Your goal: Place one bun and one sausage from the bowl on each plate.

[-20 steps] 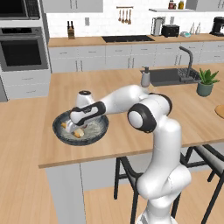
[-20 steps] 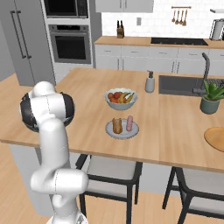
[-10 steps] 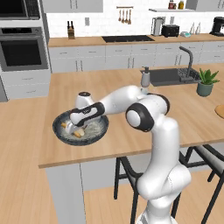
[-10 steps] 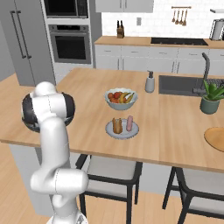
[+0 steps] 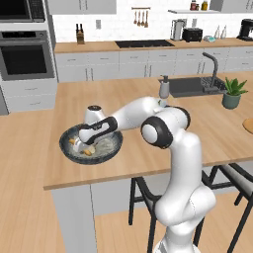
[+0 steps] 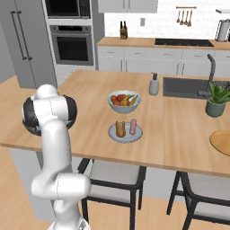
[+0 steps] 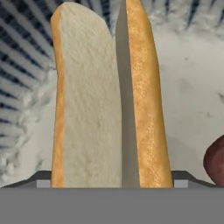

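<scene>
Down inside the bowl [image 5: 66,147], at the near-left corner of the island, sits the gripper [image 5: 83,141]; it's low over the food, w/ the white arm stretched left from the base. Finger tips hardly show in the hand view, just two dark slivers at the bottom edge, one on either side of a bun [image 7: 107,96], so can't tell if the pincer is wide, narrowing or gripping. The bun is split lengthwise: pale crumb face on the left half, golden crust on the right, dark slit between. It lies on the bowl's speckled grey inside, w/ the ribbed dark wall [image 7: 24,57] at upper left. A dark reddish-brown sausage [image 7: 215,160] end pokes in at the right edge, just beside the bun, not clearly touching.

From the left base view, small tan-orange bits show in the bowl next to the gripper, too small to sort out.

Further along the counter, seen from the right base view, the grey-blue plate [image 6: 115,136] already carries a bun [image 6: 120,128] and a pinkish sausage [image 6: 133,126], side by side. Behind it is a white fruit bowl [image 6: 123,103]. The tan plate [image 6: 222,143] lies at the far right end. A soap dispenser [image 6: 154,84], sink [image 6: 188,87] and potted plant [image 6: 217,100] sit beyond.
</scene>
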